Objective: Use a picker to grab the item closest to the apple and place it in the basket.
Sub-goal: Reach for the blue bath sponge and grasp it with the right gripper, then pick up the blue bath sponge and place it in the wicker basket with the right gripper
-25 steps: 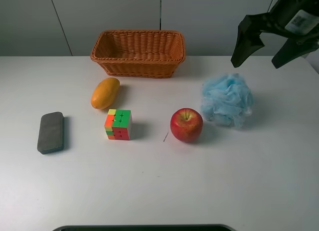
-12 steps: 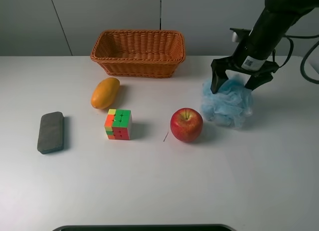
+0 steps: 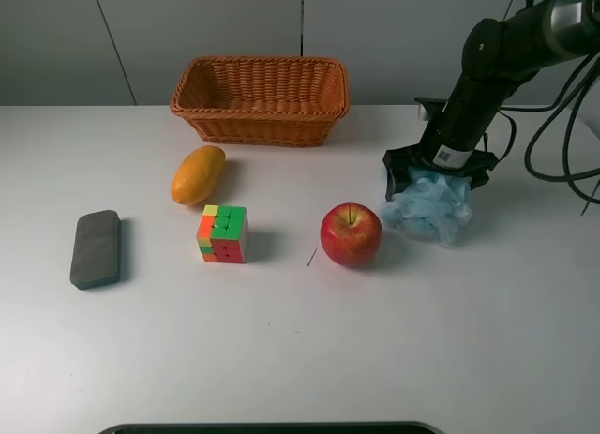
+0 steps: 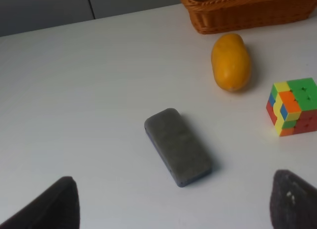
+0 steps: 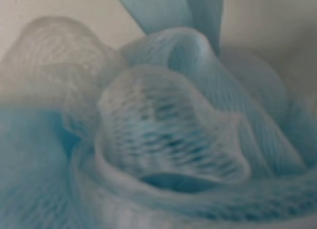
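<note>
Where the right tool (image 3: 436, 176) presses, a netted blue puff (image 3: 429, 211) bunches.

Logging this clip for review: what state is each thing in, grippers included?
right gripper: open, fingers straddling blue pouf
blue pouf: pressed down under right gripper
left gripper: open, holding nothing
basket: upright, nothing seen inside
apple: upright, untouched
mango: lying on its side
cube: scrambled
eraser: lying flat
</note>
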Tool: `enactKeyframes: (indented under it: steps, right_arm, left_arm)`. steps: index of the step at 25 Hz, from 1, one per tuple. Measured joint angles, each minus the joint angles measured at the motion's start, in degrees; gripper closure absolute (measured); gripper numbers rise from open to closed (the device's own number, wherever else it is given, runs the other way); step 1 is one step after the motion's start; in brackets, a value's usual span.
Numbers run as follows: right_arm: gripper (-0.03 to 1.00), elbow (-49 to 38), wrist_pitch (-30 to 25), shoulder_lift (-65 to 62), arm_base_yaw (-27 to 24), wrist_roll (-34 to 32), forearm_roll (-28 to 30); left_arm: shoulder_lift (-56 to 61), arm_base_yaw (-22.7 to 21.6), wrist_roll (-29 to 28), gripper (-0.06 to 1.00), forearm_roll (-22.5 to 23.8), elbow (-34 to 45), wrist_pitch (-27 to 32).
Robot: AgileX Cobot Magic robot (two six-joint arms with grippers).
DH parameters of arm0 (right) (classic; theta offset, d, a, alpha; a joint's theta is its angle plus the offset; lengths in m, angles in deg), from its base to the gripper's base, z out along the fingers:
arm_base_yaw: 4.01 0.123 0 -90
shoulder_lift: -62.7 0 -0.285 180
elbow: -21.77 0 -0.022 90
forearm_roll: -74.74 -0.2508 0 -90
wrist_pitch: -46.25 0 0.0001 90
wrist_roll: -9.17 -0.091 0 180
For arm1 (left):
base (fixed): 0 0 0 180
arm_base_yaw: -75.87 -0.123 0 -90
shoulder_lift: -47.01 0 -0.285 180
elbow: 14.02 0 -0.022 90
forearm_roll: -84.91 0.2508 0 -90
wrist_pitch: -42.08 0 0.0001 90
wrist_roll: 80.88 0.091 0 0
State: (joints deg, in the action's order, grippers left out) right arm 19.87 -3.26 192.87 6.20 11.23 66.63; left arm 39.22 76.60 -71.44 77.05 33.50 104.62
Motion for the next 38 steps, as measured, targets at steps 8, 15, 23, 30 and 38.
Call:
enactKeyframes:
  steps: [8, 15, 23, 30, 38]
  right_arm:
    - [0.55, 0.1, 0.0, 0.1, 0.0, -0.2, 0.2]
    - [0.55, 0.1, 0.1, 0.0, 0.0, -1.1, 0.2]
    - [0.56, 0.1, -1.9, -5.8, 0.0, -2.4, 1.3]
    - [0.56, 2.0, -9.3, -11.8, 0.0, -2.6, 1.4]
    - [0.56, 15.3, -19.7, -12.1, 0.0, -2.5, 1.4]
  left_arm:
    - [0.0, 0.0, 0.0, 0.21, 0.0, 0.0, 0.0]
    - [0.0, 0.0, 0.0, 0.21, 0.0, 0.0, 0.0]
    - [0.0, 0.0, -0.1, 0.21, 0.0, 0.0, 0.0]
    - [0.0, 0.0, -0.1, 0.21, 0.0, 0.0, 0.0]
    - [0.0, 0.0, -0.1, 0.21, 0.0, 0.0, 0.0]
